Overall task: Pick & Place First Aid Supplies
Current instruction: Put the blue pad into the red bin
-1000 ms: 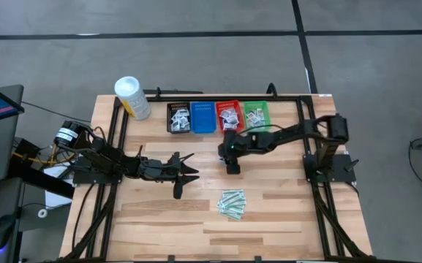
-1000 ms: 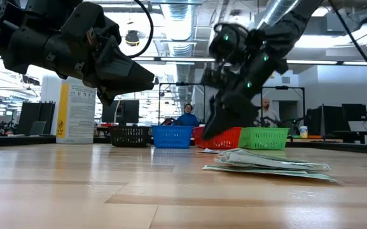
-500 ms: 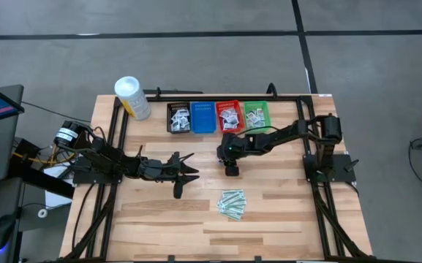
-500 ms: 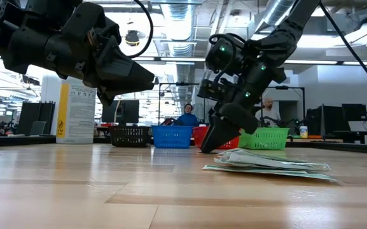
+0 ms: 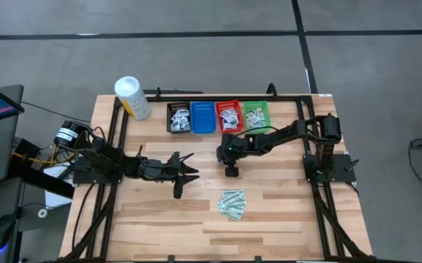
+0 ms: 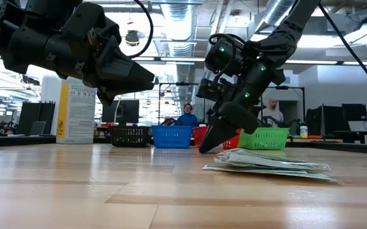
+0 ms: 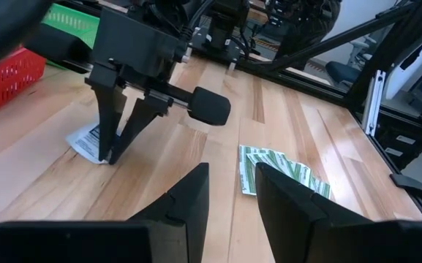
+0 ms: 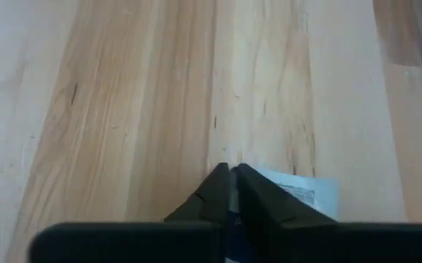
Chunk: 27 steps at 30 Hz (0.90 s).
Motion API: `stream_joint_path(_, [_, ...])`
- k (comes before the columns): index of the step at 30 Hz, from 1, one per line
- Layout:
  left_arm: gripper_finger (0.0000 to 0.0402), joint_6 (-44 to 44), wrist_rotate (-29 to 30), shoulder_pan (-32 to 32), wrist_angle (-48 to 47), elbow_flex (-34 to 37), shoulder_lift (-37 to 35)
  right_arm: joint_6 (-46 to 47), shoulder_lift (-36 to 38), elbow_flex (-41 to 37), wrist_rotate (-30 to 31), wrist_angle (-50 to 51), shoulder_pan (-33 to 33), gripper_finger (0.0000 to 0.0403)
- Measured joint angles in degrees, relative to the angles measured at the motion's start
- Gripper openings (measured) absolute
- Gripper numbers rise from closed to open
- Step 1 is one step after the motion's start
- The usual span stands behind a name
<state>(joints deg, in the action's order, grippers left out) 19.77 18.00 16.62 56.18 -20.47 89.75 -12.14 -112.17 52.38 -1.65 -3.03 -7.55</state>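
Note:
A small white packet [image 7: 86, 141] with dark print lies flat on the wooden table [image 5: 159, 212], in front of the row of baskets. My right gripper [image 7: 109, 155] slants down onto it, its fingers drawn together at the packet's edge. A pile of narrow pale-green strips [image 5: 232, 204] lies nearer the table's front edge. My left gripper [image 5: 183, 174] hovers open at the table's left centre, pointing toward the right gripper, with nothing between its fingers. My right gripper has its fingertips [image 8: 221, 179] closed on one edge of the white packet [image 8: 298, 191]. The fingers come from above, slanting down from the table's right side. The packet still lies flat on the table; how much of it sits between the tips is hidden by the fingers.
Black [image 5: 178, 117], blue [image 5: 202, 117], red [image 5: 229, 115] and green [image 5: 256, 114] mesh baskets stand in a row at the far edge, some with white packets inside. A tall white tub [image 5: 132, 96] with a yellow label stands at the far left. Bare wood lies along the near side.
My right gripper has sunk down to the table, onto the white packet, and its fingers have shut there. The packet has stayed flat on the wood.

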Motion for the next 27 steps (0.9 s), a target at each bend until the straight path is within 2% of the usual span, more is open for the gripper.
stream_joint_path(3, [0.0112, 0.0, 0.0, 0.0, 0.0, 0.0, 0.0, -0.1, 0.0, 0.0, 0.0, -0.1, 0.0, 0.0005])
stream_joint_path(14, [0.0112, 0.0, 0.0, 0.0, 0.0, 0.0, 0.0, 0.0, 1.1, -0.1, 0.2, 0.4, 0.0, 0.0004])
stream_joint_path(27, [0.0112, -0.3, 0.0, 0.0, -0.9, 0.0, 0.0, 1.5, 21.3, -0.5, 0.6, 14.4, 6.0, 0.0002])
